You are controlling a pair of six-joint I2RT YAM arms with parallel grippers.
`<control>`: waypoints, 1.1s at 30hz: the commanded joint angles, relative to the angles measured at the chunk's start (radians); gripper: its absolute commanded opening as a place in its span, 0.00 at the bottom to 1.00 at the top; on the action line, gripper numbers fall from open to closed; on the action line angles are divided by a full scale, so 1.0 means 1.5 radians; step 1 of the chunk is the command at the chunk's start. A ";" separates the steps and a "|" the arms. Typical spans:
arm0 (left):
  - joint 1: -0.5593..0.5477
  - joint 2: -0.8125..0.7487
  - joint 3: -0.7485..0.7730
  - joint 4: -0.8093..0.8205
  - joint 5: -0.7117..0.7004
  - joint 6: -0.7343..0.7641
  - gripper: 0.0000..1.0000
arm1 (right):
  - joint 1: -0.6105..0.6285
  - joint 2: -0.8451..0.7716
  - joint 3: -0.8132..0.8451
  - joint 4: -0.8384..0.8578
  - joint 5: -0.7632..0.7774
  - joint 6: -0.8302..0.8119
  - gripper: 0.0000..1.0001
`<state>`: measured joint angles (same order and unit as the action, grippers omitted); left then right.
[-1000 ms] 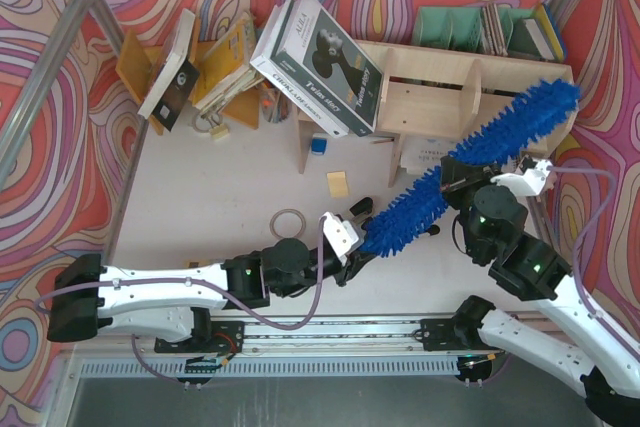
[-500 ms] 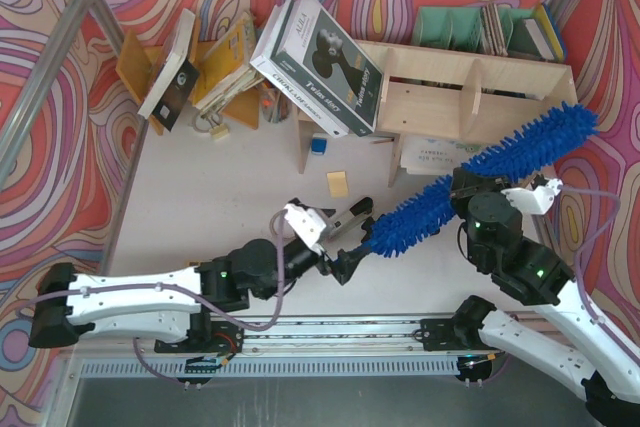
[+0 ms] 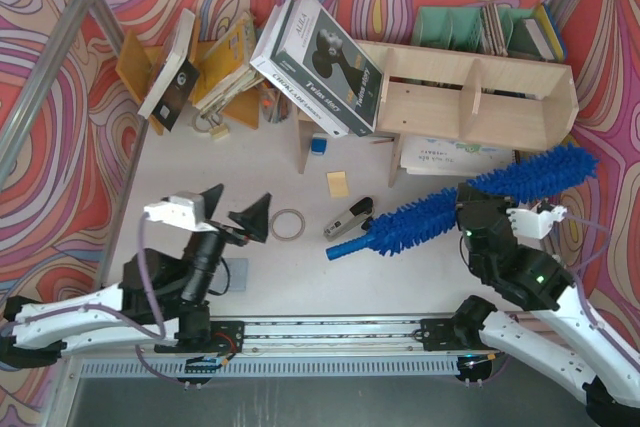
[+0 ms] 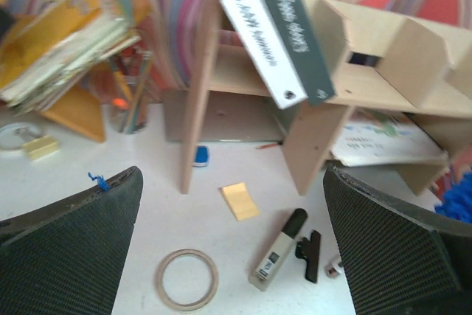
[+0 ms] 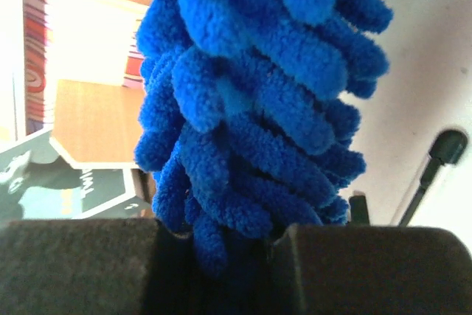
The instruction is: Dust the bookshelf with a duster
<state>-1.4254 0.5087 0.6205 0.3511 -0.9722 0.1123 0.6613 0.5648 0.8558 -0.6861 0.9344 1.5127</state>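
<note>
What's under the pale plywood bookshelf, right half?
White printed sheets lie under the pale plywood bookshelf; the shelf board hides their far part, the fluffy blue duster their right corner.

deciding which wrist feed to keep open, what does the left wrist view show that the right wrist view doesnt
Only the left wrist view: the open left gripper, a wooden ring and a yellow note pad. Only the right wrist view: the right gripper shut on the duster, whose blue pile fills most of the frame. Both: the bookshelf, the leaning book, and the duster, though the left wrist view catches only a blue sliver at its right edge.
</note>
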 commanded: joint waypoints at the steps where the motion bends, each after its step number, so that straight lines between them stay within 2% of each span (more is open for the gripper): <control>1: 0.000 -0.069 0.006 -0.066 -0.142 0.041 0.98 | -0.001 0.009 -0.052 -0.059 -0.013 0.166 0.00; 8: 0.001 -0.150 0.003 -0.127 -0.156 0.114 0.99 | -0.001 0.016 -0.211 0.114 -0.134 0.204 0.00; 15: 0.001 -0.197 -0.043 -0.126 -0.153 0.106 0.98 | -0.001 0.065 -0.258 0.107 -0.192 0.290 0.00; 26: 0.001 -0.192 -0.089 -0.104 -0.171 0.112 0.98 | -0.001 0.116 -0.334 0.134 -0.250 0.377 0.00; 33: 0.002 -0.165 -0.090 -0.088 -0.171 0.122 0.98 | -0.001 0.136 -0.350 0.138 -0.251 0.391 0.09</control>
<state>-1.4254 0.2455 0.4953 0.1833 -1.2102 0.2707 0.6613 0.7597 0.3340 -0.5079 0.5472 2.0514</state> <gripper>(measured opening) 0.983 0.223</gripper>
